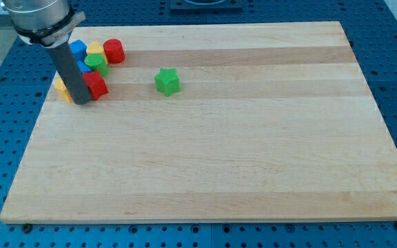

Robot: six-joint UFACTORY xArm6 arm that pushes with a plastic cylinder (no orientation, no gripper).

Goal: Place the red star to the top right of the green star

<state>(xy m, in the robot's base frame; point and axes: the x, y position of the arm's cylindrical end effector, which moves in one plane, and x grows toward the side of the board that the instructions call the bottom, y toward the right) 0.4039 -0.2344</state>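
Item: red star [96,85], task piece. It lies at the lower right edge of a cluster near the counter's [205,165] upper left corner, touching or almost touching my tip [83,102], which stands just to its left and slightly below. The star shape is partly masked by the rod; I judge it the star by its angular outline, as opposed to the rounder red block [114,51] at the cluster's top right.

Item: green star [167,80], reference piece. It stands alone to the view's right of the cluster, apart from every other block, at nearly the same height in the view as the red star.

Item: cluster remainder. A blue block [78,49], a yellow block [96,49], a rounded green block [96,63] and an orange-yellow block [63,88] peeping out left of the rod; exact shapes cannot be made out.

Item: jaws. None fitted; the arm ends in a plain rod, so there is nothing to spread or press together.

Governing relation: the tip sits on the red star's left side, the green star lies to its right. A rightward push therefore looks well set up, but the goal spot is above and right of the green star, so the path should probably bend toward the view's top to pass over the green star without striking it.
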